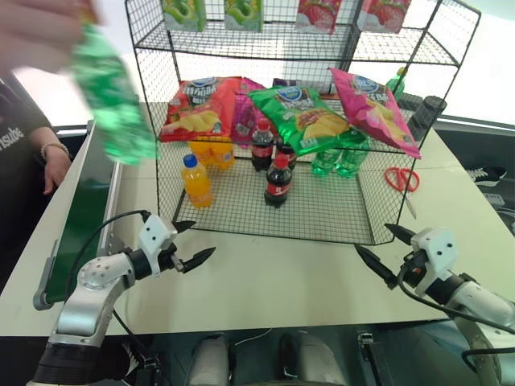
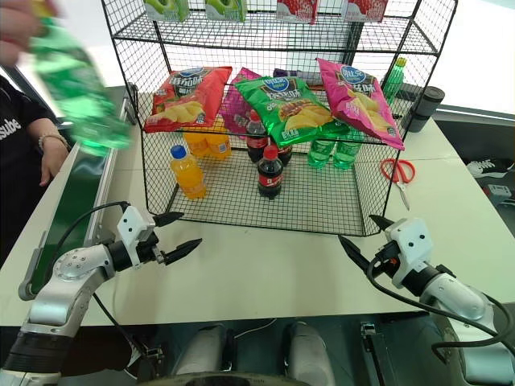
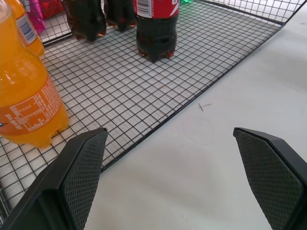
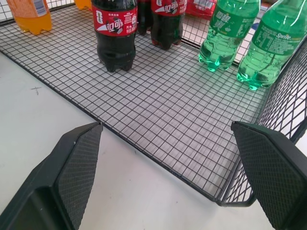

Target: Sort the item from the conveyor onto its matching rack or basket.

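A person's hand (image 1: 36, 28) holds a green soda bottle (image 1: 113, 96) in the air above the far end of the conveyor belt (image 1: 84, 205), which runs along the left edge of the white table (image 1: 265, 277); the bottle is blurred and tilted, clear of the belt. The black wire rack (image 1: 298, 121) stands in the middle of the table. On its bottom tier are orange bottles (image 1: 196, 181) at the left, dark cola bottles (image 1: 278, 181) in the middle and two green bottles (image 4: 225, 33) at the right, with chip bags (image 1: 310, 117) on the tier above. Red-handled scissors (image 1: 402, 181) lie on the table just right of the rack. The left gripper (image 1: 189, 245) hovers over the table near the rack's front left corner, fingers spread wide and holding nothing. The right gripper (image 1: 382, 249) hovers near the front right corner, also wide and empty.
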